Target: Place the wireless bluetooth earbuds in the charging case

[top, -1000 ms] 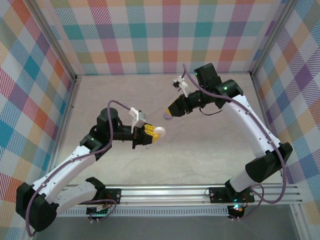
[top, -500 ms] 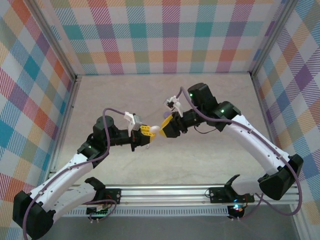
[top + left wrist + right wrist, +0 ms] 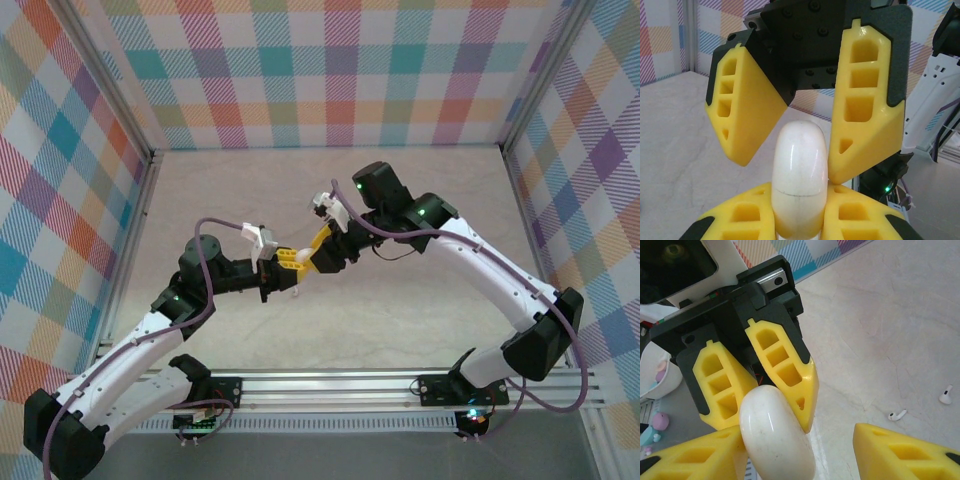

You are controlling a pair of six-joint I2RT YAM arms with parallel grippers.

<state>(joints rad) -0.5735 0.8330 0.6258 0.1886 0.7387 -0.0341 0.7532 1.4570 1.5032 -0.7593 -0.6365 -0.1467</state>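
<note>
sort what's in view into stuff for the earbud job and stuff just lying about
For the job:
white charging case, lid shut, clamped in the left gripper
right gripper, open at the case's free end
two white earbuds, loose on the table

Lying about:
small purple round thing, blurred
small teal thing beside it

The charging case (image 3: 799, 175) was smooth, glossy white plastic. The left pincer (image 3: 800, 222) was matt yellow plastic backed with black. The table (image 3: 880, 315) looked like matt, faintly veined stone.
</note>
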